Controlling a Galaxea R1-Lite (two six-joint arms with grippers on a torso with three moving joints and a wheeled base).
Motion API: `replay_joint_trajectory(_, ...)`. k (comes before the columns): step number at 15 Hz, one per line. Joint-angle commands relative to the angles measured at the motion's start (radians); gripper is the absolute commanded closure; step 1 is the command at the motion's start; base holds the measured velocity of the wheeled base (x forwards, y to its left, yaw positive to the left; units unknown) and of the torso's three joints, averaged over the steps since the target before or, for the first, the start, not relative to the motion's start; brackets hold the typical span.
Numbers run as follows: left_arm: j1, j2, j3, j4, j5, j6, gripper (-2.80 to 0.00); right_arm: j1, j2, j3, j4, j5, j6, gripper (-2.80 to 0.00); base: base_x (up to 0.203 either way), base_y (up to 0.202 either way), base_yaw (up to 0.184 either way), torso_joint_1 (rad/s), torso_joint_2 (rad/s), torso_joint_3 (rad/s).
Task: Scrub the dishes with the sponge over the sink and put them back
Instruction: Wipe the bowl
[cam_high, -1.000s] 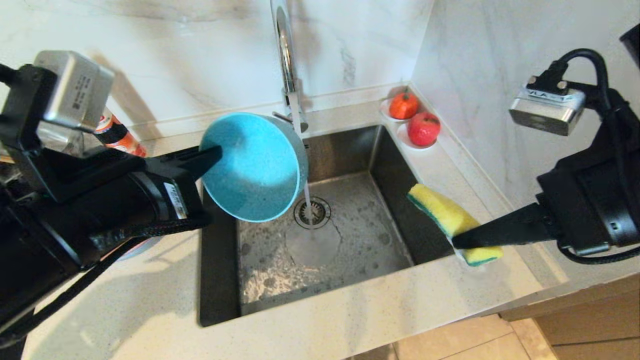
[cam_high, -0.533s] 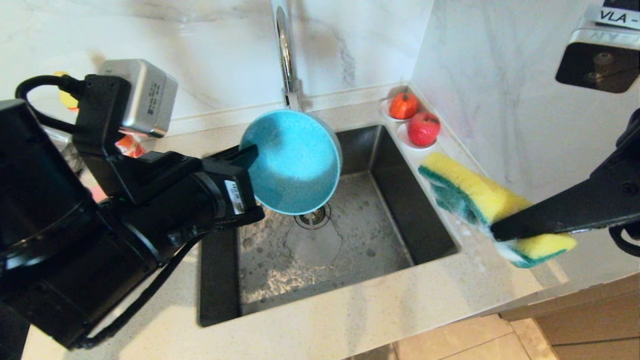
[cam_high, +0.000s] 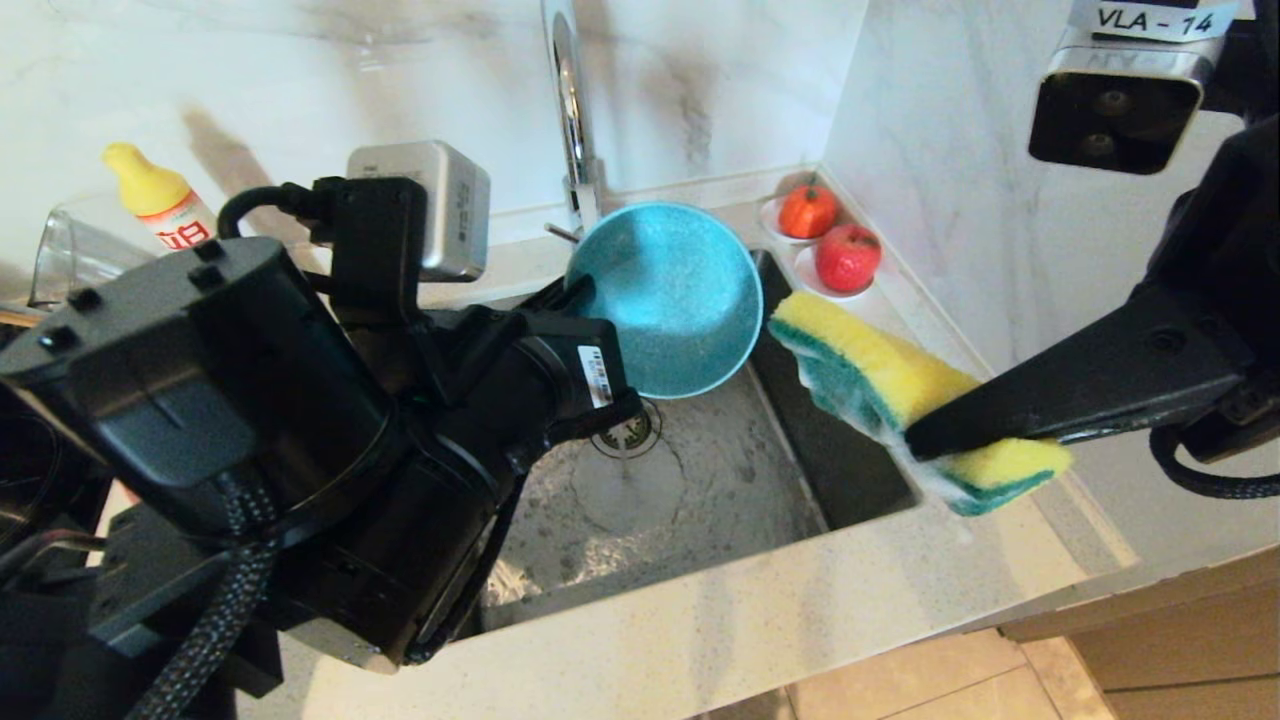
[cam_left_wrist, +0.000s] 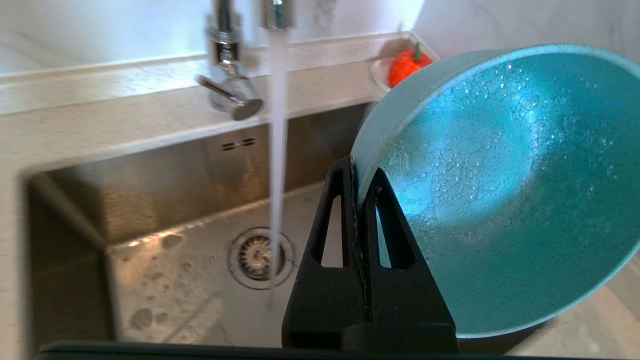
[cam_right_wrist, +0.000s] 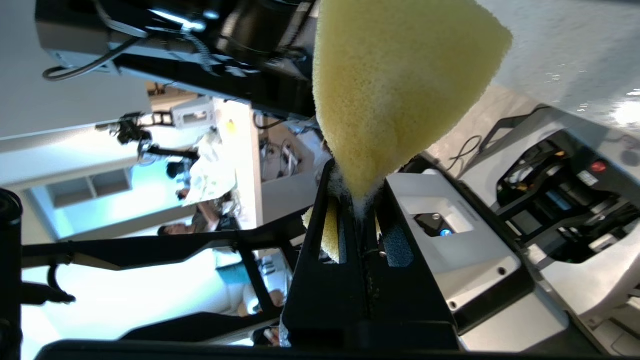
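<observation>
From the head, the left gripper (cam_high: 580, 292) is pinching the bowl (cam_high: 665, 300) over the sink (cam_high: 720, 480) beside the sponge (cam_high: 880, 385); the left wrist is showing its wet, probably slippery rim clamped, while the right gripper (cam_right_wrist: 357, 210) is squeezing the soft sponge.

Bowl (cam_high: 670, 295): teal-blue w/ fine dark speckle; inside is beaded w/ clear droplets. Sponge (cam_high: 880, 375): yellow body, green scouring layer, white foam at the pinched end. Left gripper (cam_left_wrist: 359, 175) & right gripper (cam_right_wrist: 361, 212): matte black. Sink (cam_high: 700, 480): brushed steel-grey, mottled w/ pale wet patches. Faucet (cam_high: 570, 110): mirror chrome. Countertop (cam_high: 760, 630): cream, finely speckled. Wall (cam_high: 960, 130): white marble, grey-veined. Two fruits (cam_high: 830, 235): orange-red & red. Bottle (cam_high: 165, 205): yellow cap, red-and-white label.
</observation>
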Motion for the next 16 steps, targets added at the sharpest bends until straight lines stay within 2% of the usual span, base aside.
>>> replay_joint_trajectory(1, -0.014, 0.039, -0.013, -0.009, 0.006, 0.013, 0.00, 0.026, 0.049, -0.023, 0.003, 0.003, 0.006, 0.00, 0.000, 0.000, 0.000, 0.000, 0.00, 0.000)
replay_joint_trajectory(4, -0.018, 0.049, -0.033, -0.019, 0.051, 0.021, 0.00, 0.032, 0.091, -0.022, 0.000, 0.004, 0.009, 0.00, 0.000, 0.000, 0.000, 0.000, 0.00, 0.000)
replay_joint_trajectory(7, -0.017, 0.038, -0.021, -0.047, 0.055, 0.021, 0.00, 0.022, 0.132, -0.028, -0.022, -0.003, 0.052, 0.00, 0.000, 0.000, 0.000, 0.000, 0.00, 0.000)
replay_joint_trajectory(13, -0.031, 0.020, 0.008, -0.053, 0.052, 0.021, 0.00, -0.025, 0.181, -0.029, -0.167, -0.005, 0.146, 0.00, 0.000, 0.000, 0.000, 0.000, 0.00, 0.000)
replay_joint_trajectory(16, -0.039, 0.024, 0.043, -0.106, 0.048, 0.032, 0.00, -0.043, 0.195, -0.029, -0.219, -0.013, 0.180, 0.00, 0.000, 0.000, 0.000, 0.000, 0.00, 0.000)
